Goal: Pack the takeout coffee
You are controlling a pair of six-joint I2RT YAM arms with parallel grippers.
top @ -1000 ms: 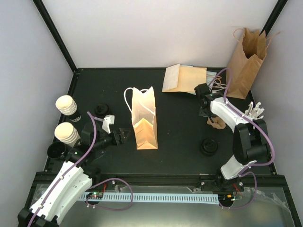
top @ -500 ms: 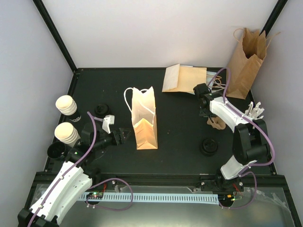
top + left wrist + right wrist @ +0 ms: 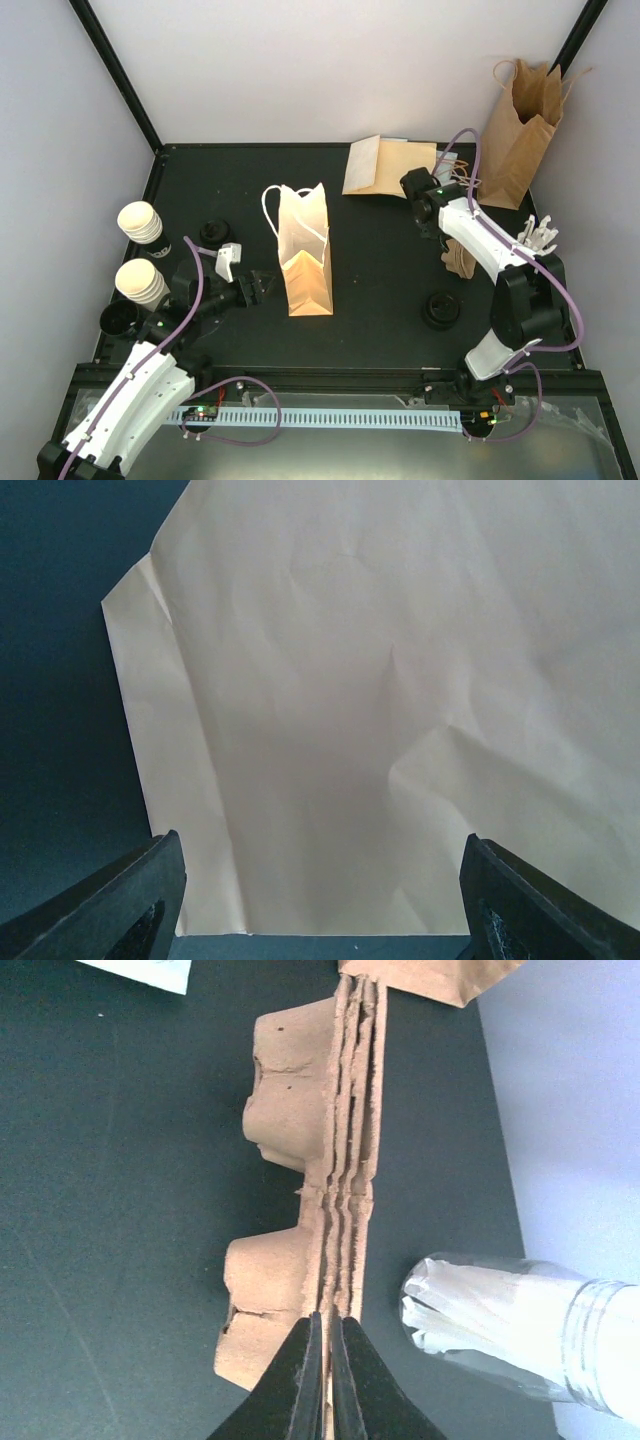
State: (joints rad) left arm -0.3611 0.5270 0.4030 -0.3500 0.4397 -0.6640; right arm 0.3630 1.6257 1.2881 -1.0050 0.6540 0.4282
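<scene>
paper cups (image 3: 141, 283) stand at the left edge, just left of the left gripper (image 3: 258, 286), which gapes wide and empty, facing the upright bag (image 3: 305, 262). right gripper (image 3: 327, 1328), closed, pinches the rim of the cup carriers (image 3: 300, 1160) near the right edge. bare table (image 3: 380, 270) lies between bag and carriers.

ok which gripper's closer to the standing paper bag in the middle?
Left. The left gripper sits open right beside the standing paper bag, facing its side. The right gripper is well off to the bag's right, pinching the stacked pulp cup carriers.
</scene>
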